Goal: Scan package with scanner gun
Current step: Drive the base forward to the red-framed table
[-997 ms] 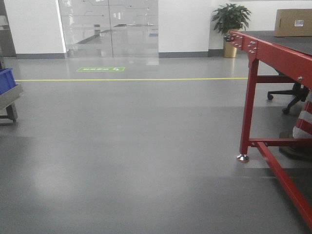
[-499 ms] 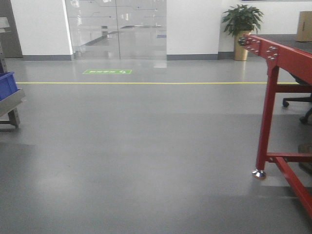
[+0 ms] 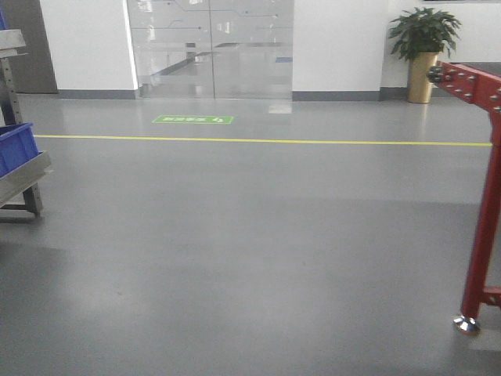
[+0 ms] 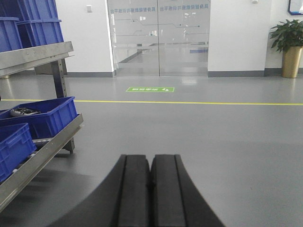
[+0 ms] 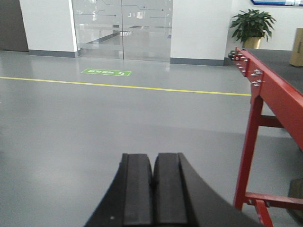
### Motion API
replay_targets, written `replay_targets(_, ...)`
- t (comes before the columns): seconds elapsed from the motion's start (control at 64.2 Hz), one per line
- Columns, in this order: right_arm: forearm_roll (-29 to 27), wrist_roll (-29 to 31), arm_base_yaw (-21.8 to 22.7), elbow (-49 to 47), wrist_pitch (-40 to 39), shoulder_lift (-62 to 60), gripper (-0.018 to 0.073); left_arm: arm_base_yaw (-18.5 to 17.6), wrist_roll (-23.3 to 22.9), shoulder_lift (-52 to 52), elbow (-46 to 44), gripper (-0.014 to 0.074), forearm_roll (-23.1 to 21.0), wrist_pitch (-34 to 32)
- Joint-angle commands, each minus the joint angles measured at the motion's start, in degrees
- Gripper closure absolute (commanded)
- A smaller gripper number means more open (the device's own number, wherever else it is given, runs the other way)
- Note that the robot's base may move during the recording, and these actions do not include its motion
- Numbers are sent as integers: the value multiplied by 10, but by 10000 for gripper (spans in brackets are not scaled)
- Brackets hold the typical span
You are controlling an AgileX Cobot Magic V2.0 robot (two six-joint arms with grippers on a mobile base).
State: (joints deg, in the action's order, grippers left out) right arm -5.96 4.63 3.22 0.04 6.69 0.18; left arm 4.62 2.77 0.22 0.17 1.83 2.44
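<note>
My left gripper (image 4: 151, 158) is shut and empty, held above the grey floor. My right gripper (image 5: 154, 156) is also shut and empty. A brown cardboard package (image 5: 298, 46) stands on the red-framed table (image 5: 272, 90), far right in the right wrist view, cut by the frame edge. No scanner gun is clearly visible. A small dark-and-light object (image 4: 23, 112) lies in a blue bin (image 4: 45, 118) on the metal rack; I cannot tell what it is.
The metal rack (image 4: 42, 52) with several blue bins stands at left, also showing in the front view (image 3: 19, 176). The red table leg (image 3: 479, 235) is at right. A potted plant (image 3: 423, 47), glass doors (image 3: 211, 47) and a yellow floor line (image 3: 258, 141) lie ahead.
The front view has swung left. The red table has slid to the right edge and the cardboard package has left that view. The rack with the blue bin has come further in at left.
</note>
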Motion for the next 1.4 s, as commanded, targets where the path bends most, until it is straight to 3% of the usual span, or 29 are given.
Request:
replay_targets(0.0, 3, 0, 2, 0, -11, -2, 720, -10, -5, -2, -2, 708, -1, -9)
replay_targets(0.125, 3, 0, 2, 0, -11, -2, 720, -27, -5, -2, -2, 708, -1, -9)
replay_targets(0.483, 3, 0, 34, 0, -11, -2, 720, -27, -5, -2, -2, 708, -1, -9)
replay_targets(0.857, 3, 0, 34, 0, -11, -2, 720, -27, -5, -2, -2, 708, -1, -9)
replay_targets(1.138, 3, 0, -18, 0, -11, -2, 720, -27, -5, -2, -2, 708, -1, -9)
replay_targets(1.387, 3, 0, -32, 0, -11, -2, 720, -27, -5, -2, -2, 708, -1, -9)
